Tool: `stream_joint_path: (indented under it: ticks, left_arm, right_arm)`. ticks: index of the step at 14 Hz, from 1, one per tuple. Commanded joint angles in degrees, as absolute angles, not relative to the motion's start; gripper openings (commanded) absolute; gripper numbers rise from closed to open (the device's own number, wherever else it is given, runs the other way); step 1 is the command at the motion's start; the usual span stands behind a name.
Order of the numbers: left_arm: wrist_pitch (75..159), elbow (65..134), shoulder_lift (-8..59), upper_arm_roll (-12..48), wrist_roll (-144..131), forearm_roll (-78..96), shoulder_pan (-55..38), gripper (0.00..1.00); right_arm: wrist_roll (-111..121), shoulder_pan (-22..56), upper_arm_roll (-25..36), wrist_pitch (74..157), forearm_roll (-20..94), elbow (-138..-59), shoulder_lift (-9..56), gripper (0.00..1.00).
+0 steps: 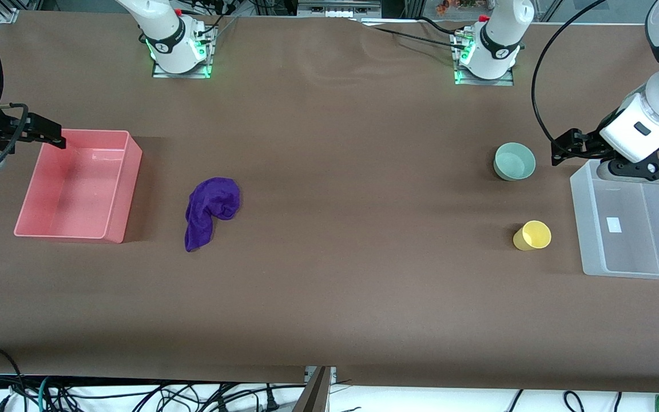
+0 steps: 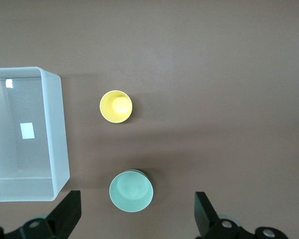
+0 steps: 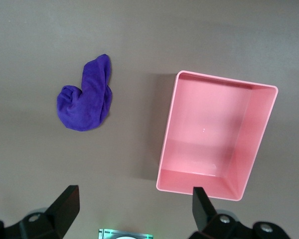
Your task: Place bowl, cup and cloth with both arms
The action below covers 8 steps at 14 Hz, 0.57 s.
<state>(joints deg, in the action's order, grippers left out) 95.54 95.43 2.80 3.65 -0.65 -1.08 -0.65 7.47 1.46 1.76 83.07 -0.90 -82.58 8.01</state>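
Observation:
The mint-green bowl (image 1: 515,161) stands upright toward the left arm's end of the table and also shows in the left wrist view (image 2: 131,191). The yellow cup (image 1: 532,235) stands nearer the front camera than the bowl (image 2: 116,106). The purple cloth (image 1: 210,210) lies crumpled toward the right arm's end (image 3: 87,99). My left gripper (image 1: 562,150) hovers open and empty between the bowl and a clear bin; the bowl shows between its fingers below (image 2: 137,200). My right gripper (image 1: 50,136) hovers open and empty over a corner of a pink bin (image 3: 133,195).
An empty pink bin (image 1: 133,171) sits beside the cloth at the right arm's end (image 3: 165,139). An empty clear bin (image 1: 579,223) sits beside the cup and bowl at the left arm's end (image 2: 59,139). The table is covered in brown.

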Motion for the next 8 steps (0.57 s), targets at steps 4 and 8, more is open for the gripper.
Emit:
stream_joint_path:
  ticks: [4,8]
  left_arm:
    - [92.7,93.2,3.5,3.3,-0.8,-0.9,-1.1,1.0]
    - [90.0,93.5,3.4,3.4,0.4,-0.9,-1.1,1.0]
  right_arm:
    - [8.3,1.2,1.9,83.1,-1.1,-82.3,7.9,1.0]
    - [8.3,1.2,1.9,83.1,-1.1,-82.3,7.9,1.0]
